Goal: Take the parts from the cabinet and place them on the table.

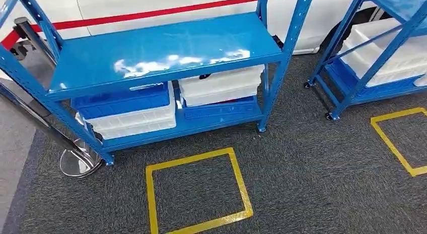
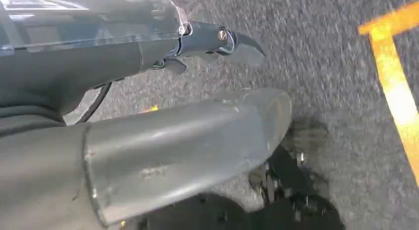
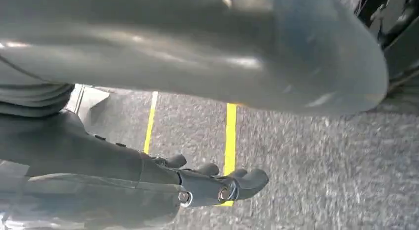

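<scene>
A blue metal cabinet rack (image 1: pixel 166 48) stands ahead of me on dark carpet. Its top shelf is bare. The lower shelf holds white bins (image 1: pixel 221 85) and a blue bin (image 1: pixel 121 100) stacked on a white one (image 1: pixel 133 121); what lies inside them is hidden. My left hand (image 2: pixel 188 106) hangs over the carpet, thumb and dark fingers apart, holding nothing. My right hand (image 3: pixel 217 136) also hangs above the carpet with its fingers (image 3: pixel 222 183) spread away from the thumb and nothing in it.
A second blue rack (image 1: pixel 372 53) with white bins stands at the right. Yellow tape squares (image 1: pixel 196 191) mark the carpet in front of each rack. A chrome post base (image 1: pixel 78 161) sits at the left rack's corner. A white car body lies behind.
</scene>
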{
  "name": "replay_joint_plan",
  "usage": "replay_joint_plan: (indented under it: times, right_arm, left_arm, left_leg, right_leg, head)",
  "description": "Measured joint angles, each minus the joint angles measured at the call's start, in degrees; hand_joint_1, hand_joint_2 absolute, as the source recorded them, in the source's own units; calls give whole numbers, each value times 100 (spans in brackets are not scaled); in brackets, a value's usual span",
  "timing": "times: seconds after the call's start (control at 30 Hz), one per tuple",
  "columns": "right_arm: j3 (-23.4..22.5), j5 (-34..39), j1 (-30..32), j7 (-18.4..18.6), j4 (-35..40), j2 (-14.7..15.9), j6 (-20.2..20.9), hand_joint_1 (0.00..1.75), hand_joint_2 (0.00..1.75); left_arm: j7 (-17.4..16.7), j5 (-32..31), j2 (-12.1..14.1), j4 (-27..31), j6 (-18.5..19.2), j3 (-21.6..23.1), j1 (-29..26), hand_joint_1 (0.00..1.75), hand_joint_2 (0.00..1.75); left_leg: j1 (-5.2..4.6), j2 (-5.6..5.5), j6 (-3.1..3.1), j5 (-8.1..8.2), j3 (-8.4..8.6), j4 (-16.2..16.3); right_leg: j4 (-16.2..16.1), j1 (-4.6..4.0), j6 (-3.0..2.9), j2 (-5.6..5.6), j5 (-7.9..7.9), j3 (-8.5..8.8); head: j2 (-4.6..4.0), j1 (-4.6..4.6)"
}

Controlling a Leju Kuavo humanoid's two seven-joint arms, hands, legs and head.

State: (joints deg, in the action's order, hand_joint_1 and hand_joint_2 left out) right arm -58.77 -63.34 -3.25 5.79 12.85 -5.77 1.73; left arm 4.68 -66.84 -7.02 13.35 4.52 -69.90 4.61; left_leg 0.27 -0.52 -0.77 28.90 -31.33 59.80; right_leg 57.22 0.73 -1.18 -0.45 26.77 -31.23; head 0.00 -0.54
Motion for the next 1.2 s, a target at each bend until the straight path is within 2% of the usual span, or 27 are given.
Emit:
replay_joint_plan:
  times: [0.07, 0.1, 0.13, 0.17, 0.23, 0.27, 0.3, 0.33, 0.43, 0.47, 0.5, 0.53, 0.6, 0.63, 0.67, 0.73, 0.77, 0.8, 0.83, 0.93, 0.97, 1.0, 1.03, 1.07, 1.13, 1.17, 1.2]
  right_arm:
    - [0, -55, 6, 0, 0, 2, 22, 0, 0]
    - [0, -66, 11, 2, 0, 2, 24, 0, 0]
    - [0, -70, 10, 2, 0, 2, 29, 0, 0]
    - [0, -77, 9, 2, 0, 2, 31, 0, 0]
    - [0, -77, 9, 2, 0, 0, 44, 0, 0]
    - [0, -77, 11, 2, 0, -2, 46, 0, 0]
    - [0, -77, 22, 4, 0, -2, 48, 0, 0]
    - [0, -77, 20, 4, 0, -2, 48, 0, 0]
    - [0, -77, -25, 4, 0, -2, 48, 0, 0]
    - [2, -77, -32, 4, 0, 0, 46, 0, 0]
    - [2, -79, -28, 9, 0, -2, 46, 0, 0]
    - [2, -79, -21, 9, -2, -2, 59, 0, 0]
    - [2, -79, -10, 9, -2, -2, 59, 0, 0]
    - [2, -79, -2, 9, -2, -2, 59, 0, 0]
    - [2, -79, 4, 9, -2, -2, 59, 0, 0]
    - [2, -79, 10, 9, -2, 0, 59, 0, 0]
    - [2, -79, 9, 11, -2, 0, 59, 0, 0]
    - [2, -79, 23, 9, -2, 4, 55, 0, 0]
    - [4, -79, 21, 9, -2, 11, 55, 0, 0]
    - [4, -79, -20, 11, -2, 11, 48, 0, 0]
    - [4, -79, -25, 9, -2, -5, 48, 0, 0]
    - [4, -79, -23, 13, -2, -15, 50, 0, 0]
    - [2, -79, -8, 11, -2, -11, 50, 0, 0]
    - [2, -79, 10, 13, -2, -11, 50, 0, 0]
    - [2, -79, 23, 13, -2, -11, 57, 0, 0]
    - [2, -79, 22, 13, -2, -11, 72, 0, 0]
    - [2, -88, 27, 15, -2, -11, 90, 0, 0]
  left_arm:
    - [0, -22, -2, -2, 0, 2, 7, 0, 0]
    - [0, -37, -2, -2, 0, 0, 3, 0, 0]
    - [0, -42, -2, -2, -2, 0, -4, 0, 0]
    - [-2, -46, -2, 0, -2, 0, -16, 0, 0]
    - [-2, -50, 0, -2, 0, 0, -19, 0, 0]
    - [-2, -50, 0, -2, -2, 0, -11, 0, 0]
    - [-2, -50, 0, -2, -2, 0, 0, 0, 0]
    - [0, -50, 0, -2, -2, 0, 24, 0, 0]
    - [0, -50, 0, -2, -2, 0, 3, 0, 0]
    - [-2, -50, -4, -2, -2, 0, -2, 0, 0]
    - [0, -50, -7, -2, 0, 0, -7, 0, 0]
    - [0, -50, -6, 0, -2, 0, 7, 0, 0]
    - [0, -50, -7, -2, -2, 0, 22, 0, 0]
    - [0, -50, -4, 0, -2, 0, 20, 0, 0]
    - [-2, -50, -4, 0, -2, 0, 15, 0, 0]
    - [0, -50, -4, -2, -2, 0, 8, 0, 0]
    - [0, -50, -7, -2, -2, 0, 11, 0, 0]
    - [0, -50, -11, -2, -2, 0, 12, 0, 0]
    - [0, -50, -20, -2, -2, 0, 27, 0, 0]
    - [0, -50, -20, -2, -2, 0, -2, 0, 0]
    - [-2, -50, -4, -2, -2, 0, -11, 0, 0]
    - [0, -50, -9, -7, 2, 0, -18, 0, 0]
    - [-2, -52, -11, -7, 2, 0, -8, 0, 0]
    - [0, -52, -13, -7, 0, 0, 14, 0, 0]
    - [0, -52, -11, -7, -2, 0, 26, 0, 0]
    - [0, -52, -11, -7, -2, 0, 15, 0, 0]
    - [0, -55, -11, -7, -2, 0, 3, 0, 0]
  left_leg:
    - [25, 5, -51, 471, -442, 892]
    - [29, 6, -70, 632, -665, 1328]
    - [34, 8, -82, 664, -811, 1590]
    - [38, 13, -88, 543, -817, 1559]
    - [40, 84, -72, 19, -457, 753]
    - [35, 235, -47, -242, -190, 205]
    - [6, 506, -10, -234, -59, -98]
    - [-33, 444, 61, -233, -69, -152]
    - [-54, 260, 160, -239, -108, -152]
    - [1, 204, 222, -285, -47, -225]
    - [-1, 162, 245, -298, -34, -243]
    - [10, 114, 276, -315, -44, -242]
    - [2, -15, 285, -320, -65, -238]
    - [1, -83, 285, -320, -66, -234]
    - [1, -153, 283, -318, -58, -233]
    - [2, -312, 270, -310, -26, -231]
    - [2, -383, 259, -304, -9, -229]
    - [15, -441, 250, -300, -19, -230]
    - [-25, -497, 204, -277, -37, -187]
    - [26, -659, 82, -307, -82, -241]
    - [-20, -713, 35, -299, -82, -236]
    - [-7, -492, 32, -226, -98, -123]
    - [-11, -249, 21, -34, -224, 138]
    - [3, -89, -9, 230, -450, 600]
    - [20, -3, -49, 582, -880, 1464]
    - [25, 11, -53, 560, -941, 1584]
    - [28, 18, -53, 409, -866, 1435]
  right_leg:
    - [2, -12, -49, -61, 18, 3]
    - [7, -19, -61, -93, 27, 4]
    - [14, -22, -63, -124, 35, 7]
    - [17, -22, -53, -156, 51, 23]
    - [31, -20, -25, -251, 97, 78]
    - [41, -21, -4, -302, 131, 117]
    - [49, -49, 32, -351, 159, 134]
    - [81, -79, 77, -384, 195, 143]
    - [45, -71, 154, -555, 206, 184]
    - [63, -57, 201, -551, 249, 198]
    - [200, -34, 231, -310, 360, 168]
    - [543, -26, 245, -123, 587, 5]
    - [1493, -2, 275, 3, 1009, -483]
    - [1804, -1, 280, 14, 1070, -664]
    - [1847, 0, 278, 19, 971, -728]
    - [1162, 3, 248, 50, 434, -471]
    - [639, 3, 219, 155, 147, -249]
    - [204, 2, 180, 408, -26, -72]
    - [64, 5, 169, 514, 42, -35]
    - [76, -40, 117, 335, 37, -31]
    - [6, 24, 76, 262, 6, -2]
    - [-32, 30, 48, 185, -10, 28]
    - [-41, 29, 2, 122, -1, 37]
    - [-37, 14, -11, 37, 8, 41]
    - [-20, -8, -23, -118, 37, 38]
    - [-13, -12, -22, -186, 54, 45]
    - [-5, -13, -10, -222, 72, 61]
  head:
    - [0, -47]
    - [0, -42]
    - [0, -49]
    - [0, -44]
    - [0, -47]
    - [0, -49]
    - [0, -47]
    - [0, -47]
    - [0, -29]
    - [0, -34]
    - [0, 12]
    - [0, 41]
    - [0, 52]
    - [0, 54]
    - [0, 54]
    - [0, 52]
    - [0, 56]
    - [0, 61]
    - [0, 48]
    - [0, 63]
    - [0, 58]
    - [0, 58]
    - [0, -8]
    - [0, -23]
    - [0, -27]
    - [0, -25]
    - [0, -25]
